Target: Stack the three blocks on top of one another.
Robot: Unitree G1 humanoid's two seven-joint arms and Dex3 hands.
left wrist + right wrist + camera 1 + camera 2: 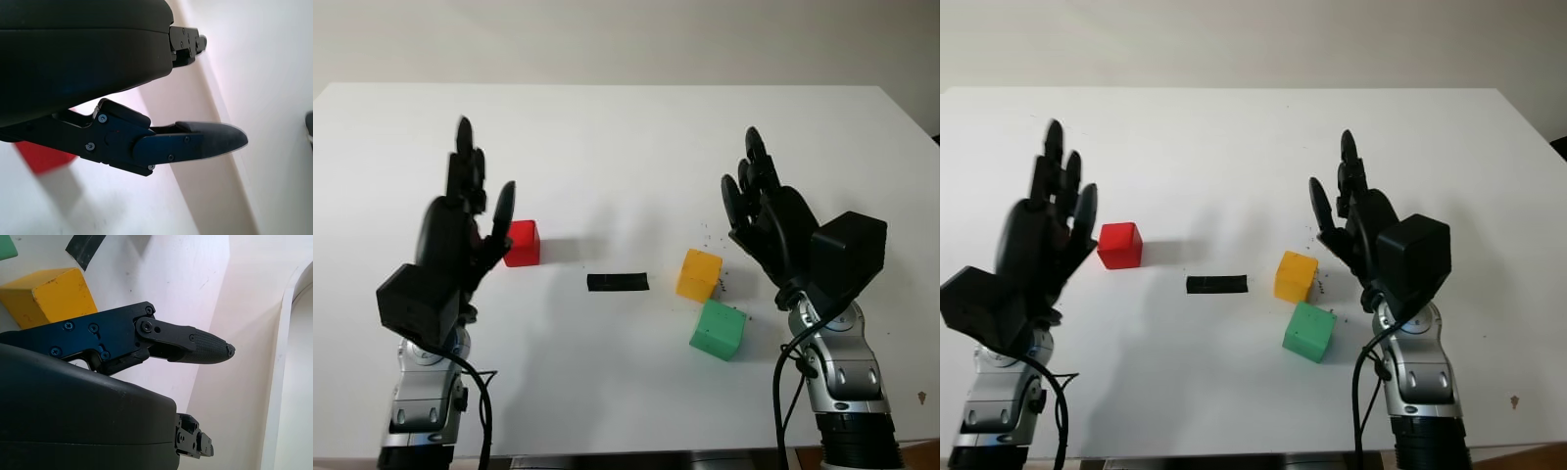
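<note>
My left hand (460, 230) hovers open by the red block (522, 243); my right hand (766, 217) open beside the yellow block (699, 274) and green block (719, 330).

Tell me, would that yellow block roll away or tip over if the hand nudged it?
Probably neither. The yellow block is a cube with flat faces, sitting flat on the white table, so it would likely slide. It looks rigid and probably light. Pushed toward the robot, it might bump the green block close beside it.

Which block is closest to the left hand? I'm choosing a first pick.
The red block, right beside the left hand; the yellow block and green block sit near the right hand.
</note>
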